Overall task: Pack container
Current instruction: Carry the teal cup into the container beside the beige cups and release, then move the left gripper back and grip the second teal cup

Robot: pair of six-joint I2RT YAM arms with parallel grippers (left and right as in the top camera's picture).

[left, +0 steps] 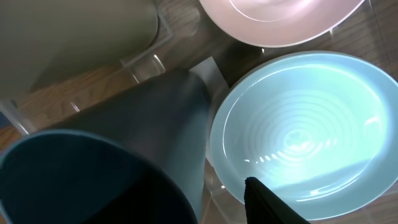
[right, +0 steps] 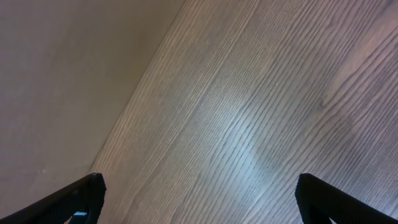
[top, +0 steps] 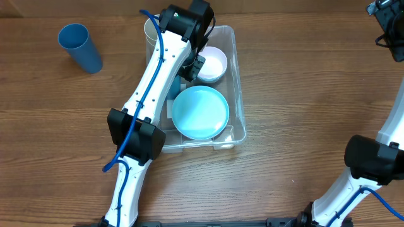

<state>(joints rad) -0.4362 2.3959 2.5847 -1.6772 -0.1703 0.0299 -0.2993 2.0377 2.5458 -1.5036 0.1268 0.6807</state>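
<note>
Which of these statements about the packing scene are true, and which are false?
1. A light blue plate lies inside the container. True.
2. The pink bowl sits on the table outside the container. False: it is inside the container, at the far end next to the plate.
3. A blue cup stands upright on the table outside the container, on the left arm's side. True.
4. The right claw is shut on a cup. False: it is open over bare wood and holds nothing.
</note>
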